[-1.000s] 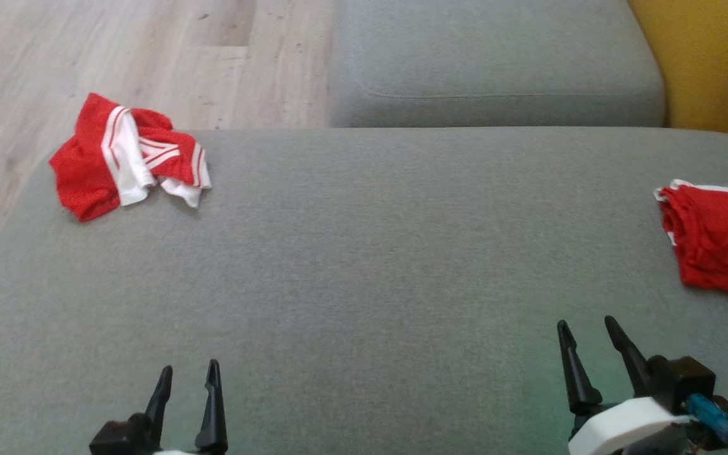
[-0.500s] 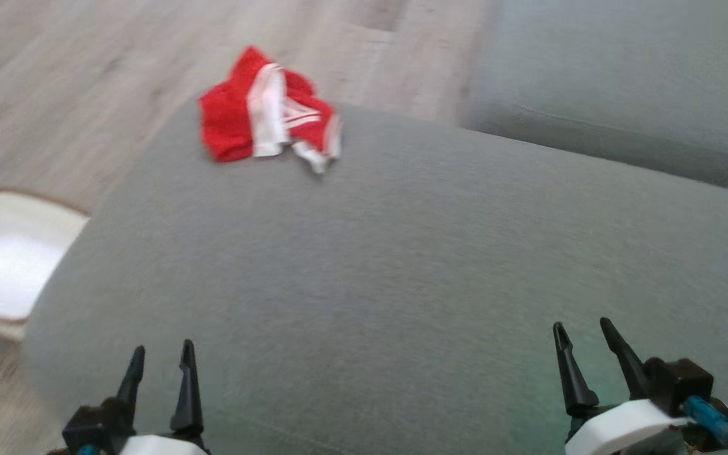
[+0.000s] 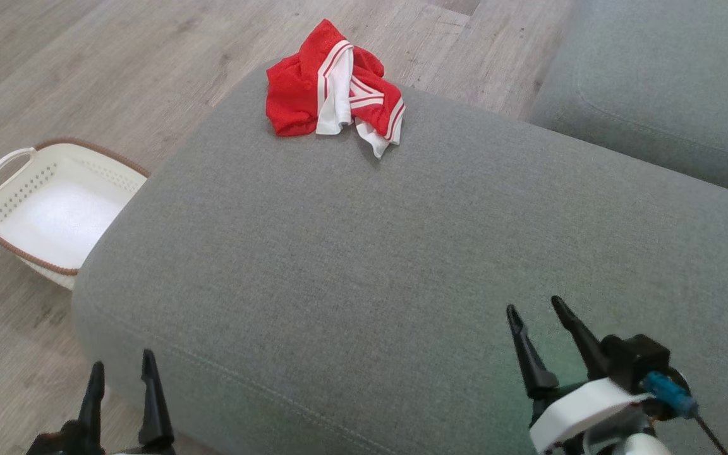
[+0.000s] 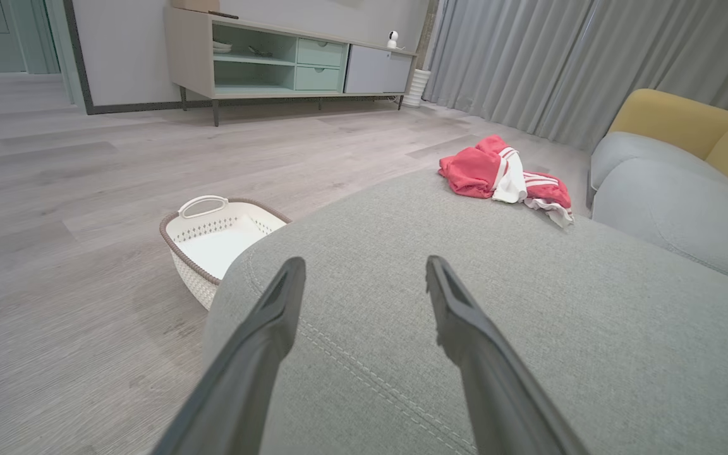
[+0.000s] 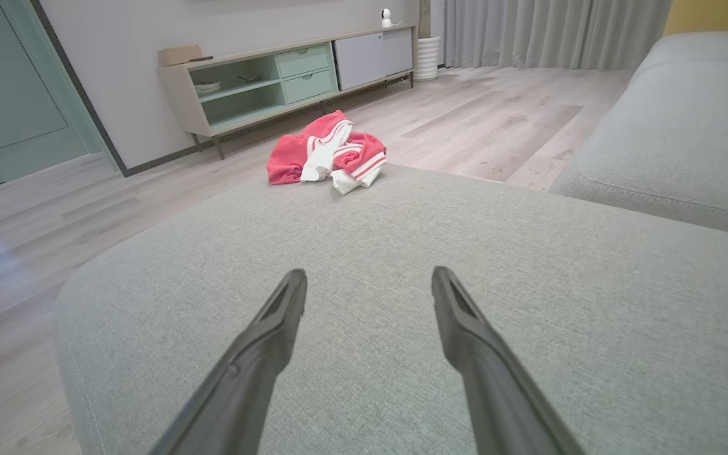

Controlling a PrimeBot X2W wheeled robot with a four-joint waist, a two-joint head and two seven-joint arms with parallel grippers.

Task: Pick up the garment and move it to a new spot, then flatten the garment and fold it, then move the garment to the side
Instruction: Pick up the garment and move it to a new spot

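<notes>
A crumpled red garment with white stripes lies at the far edge of the grey sofa cushion; it also appears as the garment and the garment in the wrist views. My left gripper stands open over the cushion's near left corner, nothing between its fingers. Low on the right, my right gripper is open above the cushion, empty as well. Both grippers are far from the garment.
A white laundry basket with a brown rim stands on the wooden floor left of the cushion. A second grey cushion lies at the upper right. A low sideboard stands against the far wall.
The head camera has turned left: the basket has come into view and the folded red pile at the right has left it. Both grippers stay open.
</notes>
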